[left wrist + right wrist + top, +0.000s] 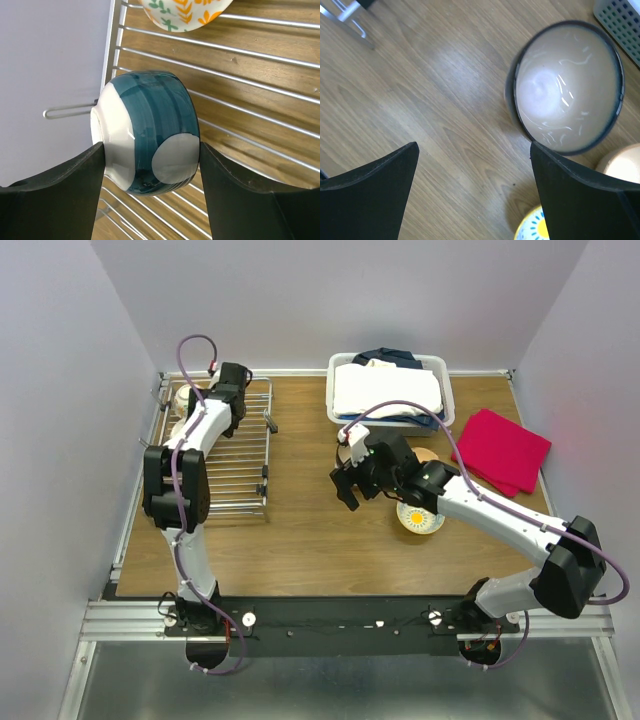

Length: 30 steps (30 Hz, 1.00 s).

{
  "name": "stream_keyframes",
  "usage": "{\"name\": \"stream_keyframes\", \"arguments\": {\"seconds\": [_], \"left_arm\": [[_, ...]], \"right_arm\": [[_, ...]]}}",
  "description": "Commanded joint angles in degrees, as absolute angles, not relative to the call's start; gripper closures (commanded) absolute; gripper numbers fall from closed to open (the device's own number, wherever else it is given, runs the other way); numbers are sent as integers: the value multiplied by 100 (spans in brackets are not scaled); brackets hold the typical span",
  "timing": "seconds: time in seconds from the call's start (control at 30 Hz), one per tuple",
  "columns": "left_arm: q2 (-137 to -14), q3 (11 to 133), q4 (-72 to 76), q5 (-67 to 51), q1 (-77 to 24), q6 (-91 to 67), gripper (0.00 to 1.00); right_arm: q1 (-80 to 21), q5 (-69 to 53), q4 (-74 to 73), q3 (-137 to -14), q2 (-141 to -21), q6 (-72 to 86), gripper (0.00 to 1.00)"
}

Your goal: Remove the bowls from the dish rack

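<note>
Between left gripper (150,165) fingers: teal-and-white bowl (146,131) clamped sideways over dish rack (260,100) bars. Lift straight, clear rim, avoid leaf-patterned bowl (185,12) ahead. Right gripper (475,165) spread wide, empty, dark-rimmed bowl (567,85) just beyond on table (420,90).

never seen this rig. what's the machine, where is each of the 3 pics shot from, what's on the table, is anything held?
Two robot arms are bolted at the near edge of a wooden table. The top view looks down from above and behind them; the other two come from cameras on each wrist, so the black shapes at the bottom are that arm's own fingers.

On the table: a wire dish rack at left, a white basket of folded laundry at the back, a red cloth at right.

The left gripper is closed on a teal and white bowl over the rack; a leaf-patterned bowl sits beyond it.

The right gripper is open and empty, above the table beside a dark-rimmed bowl that is already unloaded.
</note>
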State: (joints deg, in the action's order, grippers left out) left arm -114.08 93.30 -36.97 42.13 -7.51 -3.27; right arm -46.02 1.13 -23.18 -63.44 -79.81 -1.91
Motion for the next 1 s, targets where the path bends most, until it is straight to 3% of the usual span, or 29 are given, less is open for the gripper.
{"name": "stream_keyframes", "arguments": {"seconds": [0.0, 0.3, 0.97], "left_arm": [[-10785, 9387, -4043, 3806, -554, -843, 50], [-10003, 9229, -4192, 2787, -167, -1458, 57], [-8104, 7893, -3639, -365, 220, -2390, 58]], "right_arm": [[-4614, -413, -1794, -6284, -7892, -18, 0], [-4614, -1239, -1161, -6390, -8050, 404, 0], [-4421, -2477, -53, -6645, -8877, 1573, 1]]}}
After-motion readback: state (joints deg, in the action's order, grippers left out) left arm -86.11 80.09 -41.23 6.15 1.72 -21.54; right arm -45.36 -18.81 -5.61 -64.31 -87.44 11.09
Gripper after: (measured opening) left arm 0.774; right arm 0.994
